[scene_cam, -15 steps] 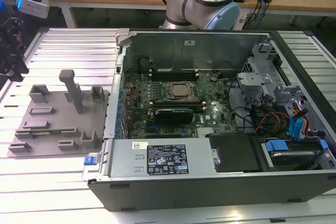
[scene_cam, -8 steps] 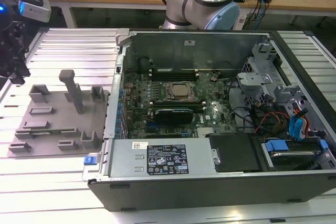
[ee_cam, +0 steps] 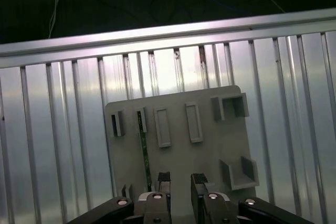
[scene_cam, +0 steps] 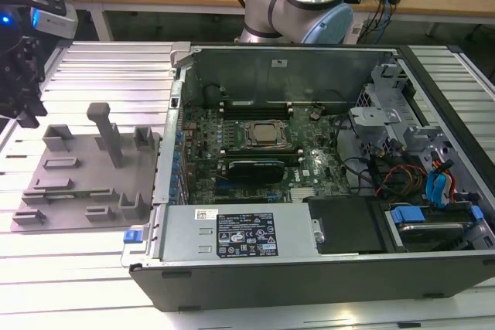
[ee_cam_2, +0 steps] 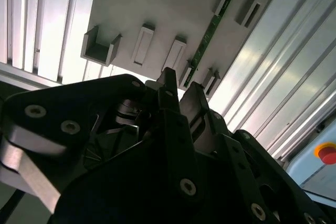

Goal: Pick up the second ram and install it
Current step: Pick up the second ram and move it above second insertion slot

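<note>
Exterior view: the gripper [scene_cam: 27, 110] hangs above the grey tray [scene_cam: 93, 183] at the exterior view's left; the open case [scene_cam: 309, 253] stands just beside the tray, on the exterior view's right.

First wrist view: the fingers [ee_cam: 164, 182] are parted by a narrow gap and grip nothing; the ram [ee_cam: 144, 150] rests in the tray's holders, just beside one finger, not between them.

Second wrist view: the ram [ee_cam_2: 205, 40] stands on edge in the tray, beyond the fingertips; jaws slightly apart, empty.

Second ram [ee_cam_2: 206, 38] resting on grey holder tray [ee_cam_2: 157, 9], black jaws parted, empty, nearby
</note>
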You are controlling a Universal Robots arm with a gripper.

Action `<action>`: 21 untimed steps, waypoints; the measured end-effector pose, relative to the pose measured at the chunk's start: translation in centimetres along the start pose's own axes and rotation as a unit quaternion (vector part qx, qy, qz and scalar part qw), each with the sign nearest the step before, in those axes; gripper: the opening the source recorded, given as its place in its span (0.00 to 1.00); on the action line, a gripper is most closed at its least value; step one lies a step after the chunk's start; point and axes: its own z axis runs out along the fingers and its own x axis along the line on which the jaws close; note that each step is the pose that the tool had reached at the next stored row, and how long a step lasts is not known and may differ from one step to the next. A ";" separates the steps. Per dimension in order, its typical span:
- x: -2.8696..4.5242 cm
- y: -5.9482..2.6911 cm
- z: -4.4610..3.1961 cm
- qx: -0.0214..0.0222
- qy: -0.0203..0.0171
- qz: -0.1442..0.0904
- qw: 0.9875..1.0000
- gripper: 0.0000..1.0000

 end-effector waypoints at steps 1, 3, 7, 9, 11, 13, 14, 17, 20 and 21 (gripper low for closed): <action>0.00 0.00 0.07 0.000 0.000 0.000 1.000 0.28; 0.00 -0.01 0.28 0.000 0.000 -0.001 1.000 0.28; 0.01 -0.03 0.66 0.000 0.000 -0.001 1.000 0.28; 0.01 -0.04 0.88 0.000 0.000 -0.002 1.000 0.28; 0.02 -0.05 1.13 0.000 0.000 -0.002 1.000 0.28; 0.02 -0.06 1.33 0.000 0.000 -0.003 1.000 0.28; 0.02 -0.06 1.42 0.000 0.000 -0.003 1.000 0.28; 0.02 -0.07 1.72 0.000 0.000 -0.003 1.000 0.28; 0.03 -0.09 2.14 0.000 0.000 -0.004 1.000 0.28; 0.03 -0.09 2.27 0.000 0.000 -0.004 1.000 0.28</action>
